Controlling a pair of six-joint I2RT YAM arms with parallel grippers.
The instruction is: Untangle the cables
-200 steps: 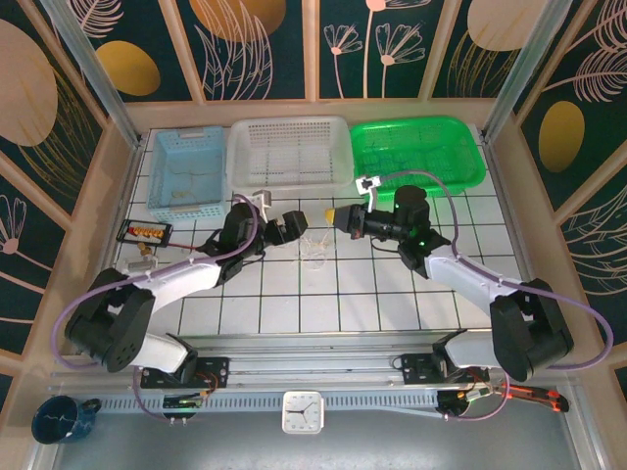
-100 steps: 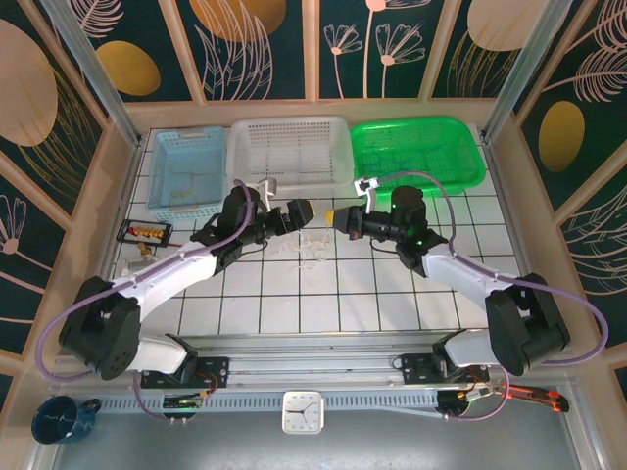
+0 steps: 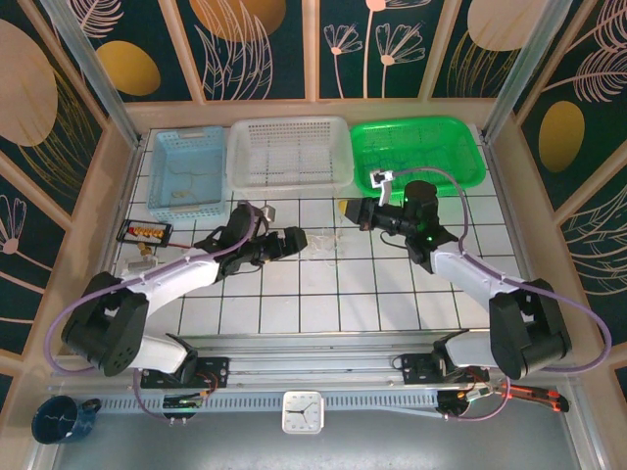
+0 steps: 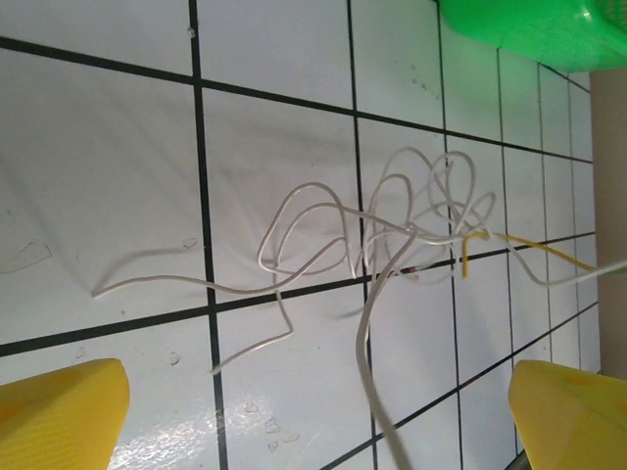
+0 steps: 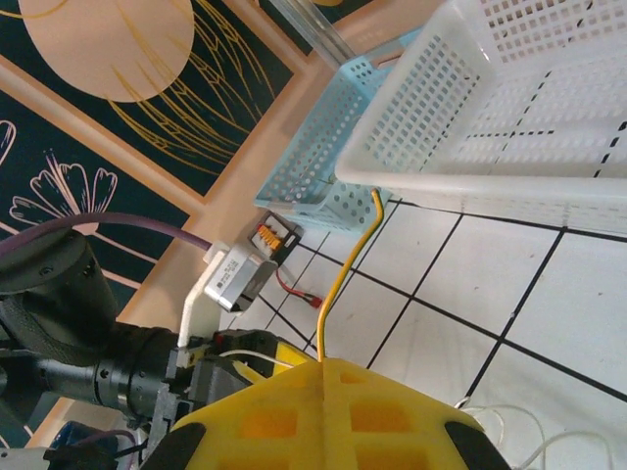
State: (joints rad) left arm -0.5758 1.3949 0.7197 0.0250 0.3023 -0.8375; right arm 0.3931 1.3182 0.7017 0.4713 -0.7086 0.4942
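Left gripper hangs low, spread wide by the cables; right gripper pinches a yellow wire over the tiled desk

Bright even light, soft shadows under cables, slight sheen on tiles at btm of left wrist view.

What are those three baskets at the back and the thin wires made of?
The blue basket, white basket and green basket look like moulded plastic: perforated walls, slight gloss. The wires seem plastic-sheathed metal, holding springy loops.
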